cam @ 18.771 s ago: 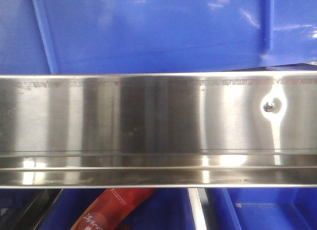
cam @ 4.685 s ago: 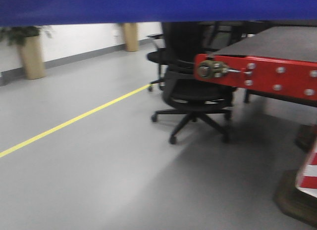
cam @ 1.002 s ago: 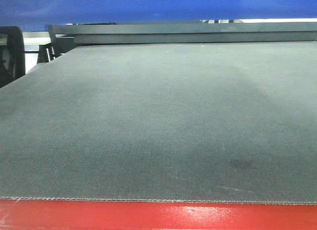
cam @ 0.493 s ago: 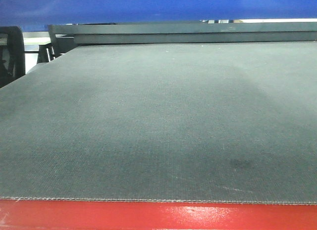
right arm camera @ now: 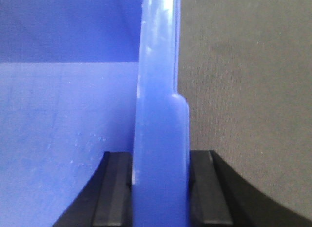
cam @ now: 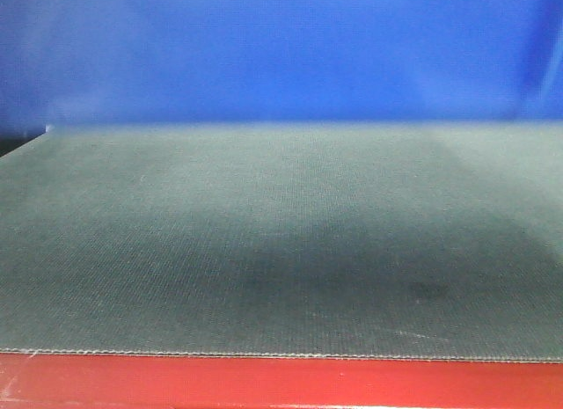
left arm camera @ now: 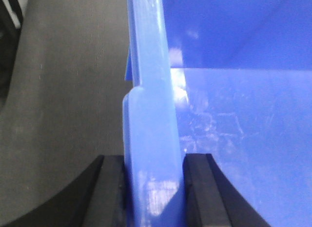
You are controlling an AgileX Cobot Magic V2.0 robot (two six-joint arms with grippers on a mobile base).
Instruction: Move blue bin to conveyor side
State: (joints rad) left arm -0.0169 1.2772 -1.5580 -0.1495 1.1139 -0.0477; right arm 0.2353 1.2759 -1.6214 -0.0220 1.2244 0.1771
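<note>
Now the blue bin (cam: 290, 57) hangs low over the conveyor belt (cam: 264, 242), beyond its red frame edge (cam: 281, 383), held between the arms: left gripper (left arm camera: 153, 188) clenched on its left rim, right gripper (right arm camera: 161, 188) on its right (equally near). Whether it touches the belt I cannot tell; setting down looks to be straight below.

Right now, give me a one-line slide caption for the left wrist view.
Left gripper clamps the blue bin by its rim, the conveyor belt directly below.
</note>
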